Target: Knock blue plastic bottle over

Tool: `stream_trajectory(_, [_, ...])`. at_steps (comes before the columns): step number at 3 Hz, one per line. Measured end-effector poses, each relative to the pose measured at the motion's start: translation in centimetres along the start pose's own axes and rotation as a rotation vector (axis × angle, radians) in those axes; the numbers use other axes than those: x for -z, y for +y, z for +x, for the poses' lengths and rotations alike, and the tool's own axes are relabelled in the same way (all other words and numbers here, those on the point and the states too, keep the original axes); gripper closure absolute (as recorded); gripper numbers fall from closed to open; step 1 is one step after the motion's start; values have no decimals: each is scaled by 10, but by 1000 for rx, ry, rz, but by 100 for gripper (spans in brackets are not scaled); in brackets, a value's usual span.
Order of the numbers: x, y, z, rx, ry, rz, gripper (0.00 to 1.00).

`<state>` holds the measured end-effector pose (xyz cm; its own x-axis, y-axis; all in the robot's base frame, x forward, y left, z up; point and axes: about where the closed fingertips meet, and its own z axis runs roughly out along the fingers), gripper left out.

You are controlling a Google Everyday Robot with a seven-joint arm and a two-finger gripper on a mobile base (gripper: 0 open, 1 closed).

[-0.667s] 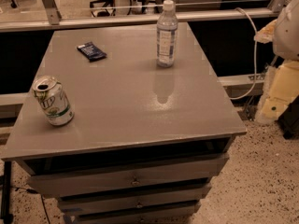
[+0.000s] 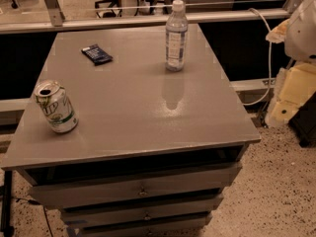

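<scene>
The blue plastic bottle [image 2: 176,36] stands upright at the desk's [image 2: 128,98] 1 o'clock. I judge it light, slim and tippy, so I'd push high up. The gripper [image 2: 296,90] hangs off-desk at 3 o'clock; its jaws stand fully open.

Over at the right edge, beside the table, the arm [image 2: 303,28] is a rounded white shell; below it, the gripper [image 2: 289,100] is blocky, pale cream-yellow.
</scene>
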<state>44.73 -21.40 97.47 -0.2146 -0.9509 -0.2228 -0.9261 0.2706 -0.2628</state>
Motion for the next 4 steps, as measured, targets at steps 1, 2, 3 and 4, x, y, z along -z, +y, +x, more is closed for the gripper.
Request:
stream_trajectory(1, [-16, -33, -9, -15, -105, 29, 0])
stream_trajectory(2, [-36, -80, -32, -22, -276, 59, 0])
stream_trajectory(3, [-59, -123, -67, -24, -480, 61, 0])
stream_trajectory(4, [-83, -156, -100, -43, -666, 34, 0])
